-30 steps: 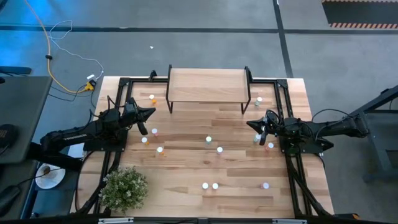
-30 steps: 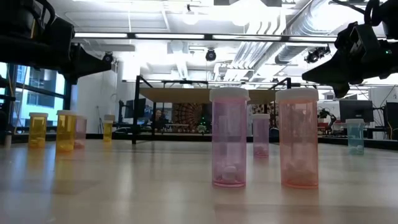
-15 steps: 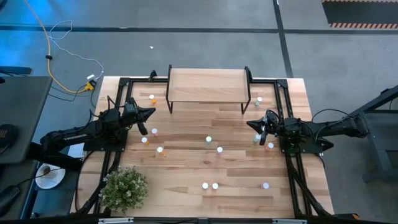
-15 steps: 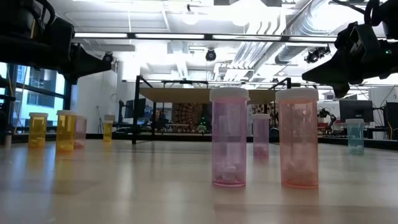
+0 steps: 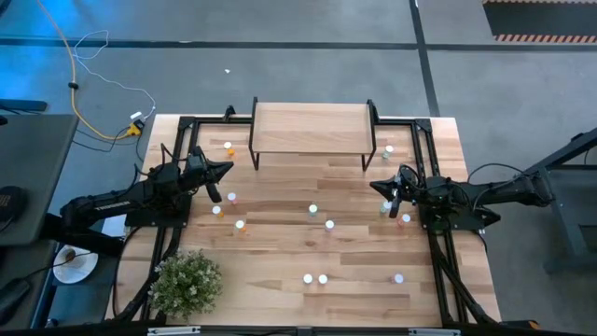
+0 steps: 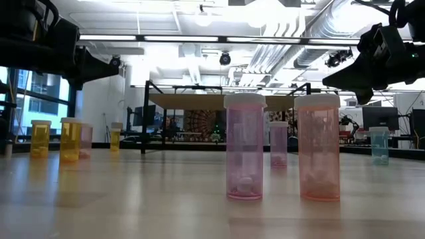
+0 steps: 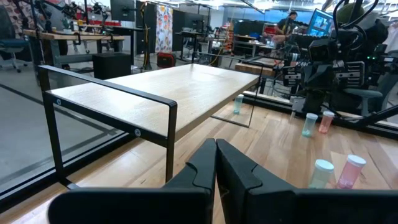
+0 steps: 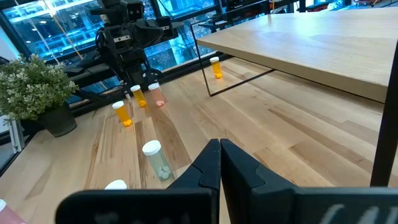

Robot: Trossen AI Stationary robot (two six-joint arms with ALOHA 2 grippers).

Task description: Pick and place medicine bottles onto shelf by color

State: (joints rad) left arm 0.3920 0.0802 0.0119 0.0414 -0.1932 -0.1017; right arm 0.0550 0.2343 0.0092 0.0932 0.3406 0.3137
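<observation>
My left gripper (image 5: 227,169) and right gripper (image 5: 376,186) hover with fingers pressed together, holding nothing. The bottles (image 5: 312,210) stand scattered on the table (image 5: 280,252); the shelf (image 5: 310,128) sits at its far edge.

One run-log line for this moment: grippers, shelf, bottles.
left gripper: shut, empty, left of shelf | right gripper: shut, empty, right side | shelf: bare | medicine bottles: all on tabletop

Shelf (image 5: 312,126) top was bare, open from above; medicine bottles (image 5: 316,278) dotted across the table, some close together; potted plant (image 5: 186,282) blocked the near-left corner.
</observation>
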